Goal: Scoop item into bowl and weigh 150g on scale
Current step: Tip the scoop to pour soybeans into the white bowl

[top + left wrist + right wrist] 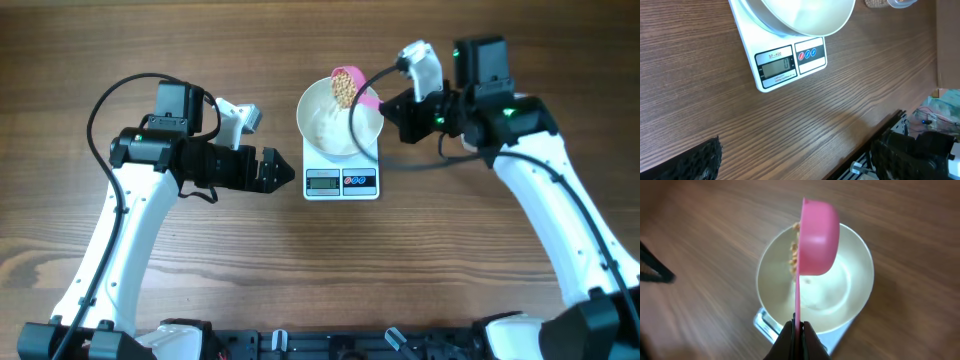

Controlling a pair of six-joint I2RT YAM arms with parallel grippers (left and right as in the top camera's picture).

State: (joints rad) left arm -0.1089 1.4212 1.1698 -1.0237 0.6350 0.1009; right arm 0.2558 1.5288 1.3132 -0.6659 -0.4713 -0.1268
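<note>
The white bowl (335,120) stands on the white scale (341,181), whose display (776,67) reads zero. My right gripper (392,104) is shut on the handle of a pink scoop (349,86). That scoop (817,237) hangs tipped on its side over the bowl (850,287), with tan beans (794,255) at its mouth. Inside, the bowl looks bare. My left gripper (283,171) stands open just left of the scale, nothing between its fingers (695,160).
The table's front edge and the rig's black frame (895,145) lie well away from the left gripper. A cable (420,160) loops from the right arm beside the scale. A clear container's rim (900,3) peeks in at the top of the left wrist view.
</note>
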